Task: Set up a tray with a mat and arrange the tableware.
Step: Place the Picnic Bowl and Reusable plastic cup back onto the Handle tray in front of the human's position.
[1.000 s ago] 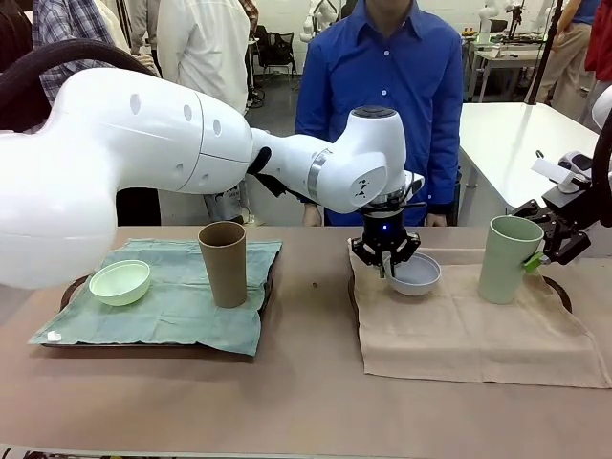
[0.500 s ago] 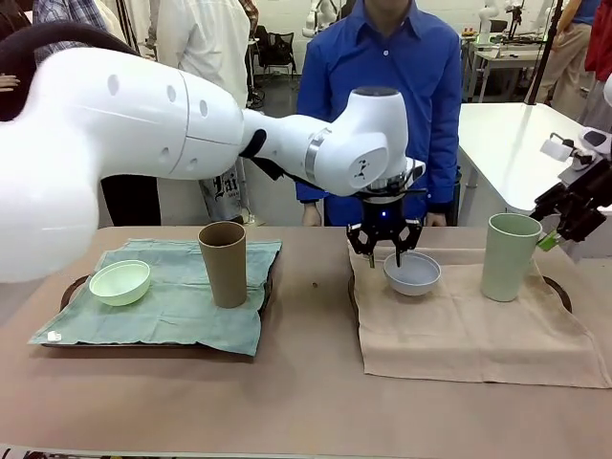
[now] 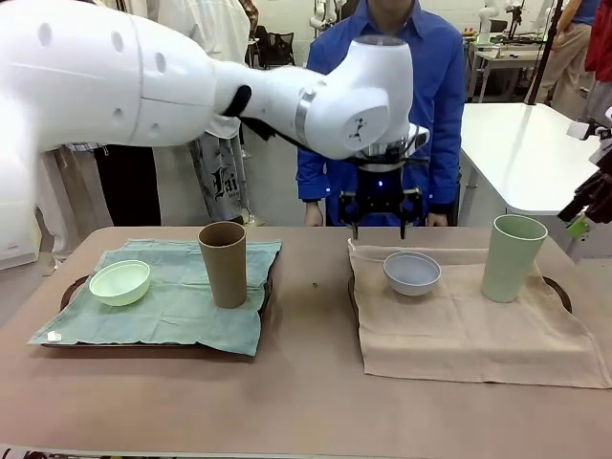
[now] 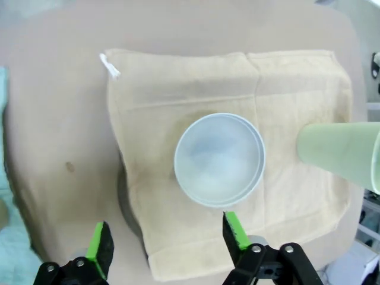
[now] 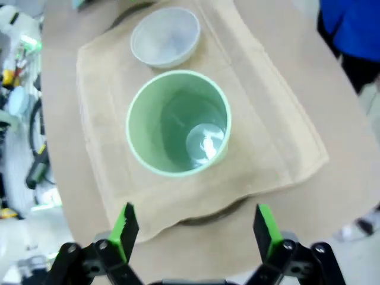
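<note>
Left end effector lifted off white bowl, pale green cup upright

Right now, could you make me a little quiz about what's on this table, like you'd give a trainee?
1. True or false: the white bowl sits on the beige cloth.
2. Which stands on the green cloth? A) brown cup B) pale green cup C) white bowl
3. Fill in: the left gripper hangs above the white bowl with its jaws ____.

Key: 1 true; 2 A; 3 open.
</note>
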`<state>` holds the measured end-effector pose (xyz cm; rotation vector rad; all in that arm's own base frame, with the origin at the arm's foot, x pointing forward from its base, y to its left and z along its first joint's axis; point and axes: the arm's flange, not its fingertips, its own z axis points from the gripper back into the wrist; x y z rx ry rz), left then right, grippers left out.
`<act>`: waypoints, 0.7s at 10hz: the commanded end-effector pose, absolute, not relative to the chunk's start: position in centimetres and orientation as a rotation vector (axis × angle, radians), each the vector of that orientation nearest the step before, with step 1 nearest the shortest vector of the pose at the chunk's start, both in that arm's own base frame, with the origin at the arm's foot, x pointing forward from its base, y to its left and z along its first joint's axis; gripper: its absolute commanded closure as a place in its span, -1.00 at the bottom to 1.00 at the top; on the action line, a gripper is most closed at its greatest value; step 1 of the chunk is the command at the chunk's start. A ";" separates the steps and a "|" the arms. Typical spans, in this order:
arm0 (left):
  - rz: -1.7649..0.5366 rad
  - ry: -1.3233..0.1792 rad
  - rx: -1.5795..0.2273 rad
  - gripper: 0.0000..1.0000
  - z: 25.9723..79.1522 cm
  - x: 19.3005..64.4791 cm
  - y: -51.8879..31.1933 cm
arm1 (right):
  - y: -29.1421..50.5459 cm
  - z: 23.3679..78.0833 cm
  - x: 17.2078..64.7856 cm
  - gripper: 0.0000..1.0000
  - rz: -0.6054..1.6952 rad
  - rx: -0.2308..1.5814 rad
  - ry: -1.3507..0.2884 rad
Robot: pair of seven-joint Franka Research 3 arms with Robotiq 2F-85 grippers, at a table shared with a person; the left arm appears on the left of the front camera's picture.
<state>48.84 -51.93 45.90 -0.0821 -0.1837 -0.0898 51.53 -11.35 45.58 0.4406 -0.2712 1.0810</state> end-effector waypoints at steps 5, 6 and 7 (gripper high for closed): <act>-0.144 -0.276 0.057 -1.00 57.1 44.1 -48.5 | -6.1 55.0 47.3 -1.00 0.688 0.145 0.008; -0.147 -0.294 0.071 -1.00 58.7 43.6 -48.2 | -4.4 56.7 46.0 -1.00 0.647 0.083 0.011; -0.151 -0.312 0.083 -1.00 59.8 43.3 -48.1 | -3.0 58.0 44.7 -1.00 0.626 0.047 0.003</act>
